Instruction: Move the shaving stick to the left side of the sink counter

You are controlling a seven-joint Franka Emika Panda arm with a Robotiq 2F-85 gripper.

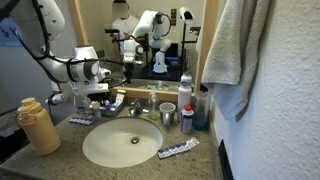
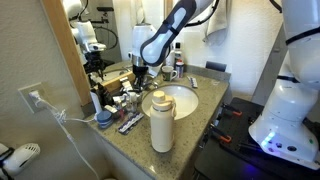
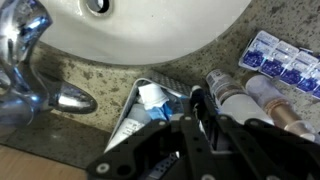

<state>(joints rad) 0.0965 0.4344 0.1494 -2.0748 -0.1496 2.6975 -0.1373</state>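
- Crowding the bottom of the wrist view, the tool (image 3: 203,110) shows as a dark tangle of linkage. I cannot tell whether it is pinching anything.
- At its tip, the shaving stick (image 3: 199,98) is only a slim dark shape, hard to separate from the fingers. It shows behind the basin (image 3: 160,25), between a blue-and-white tube (image 3: 150,102) and two small bottles (image 3: 232,92).
- In both exterior views, the arm and clutter hide that spot.
- Counted: one basin, one chrome tap (image 3: 30,70), one blue blister pack (image 3: 283,58) cut by the frame edge, one tall yellow bottle (image 1: 38,125), and one flat tube (image 1: 177,150) at the basin's front.
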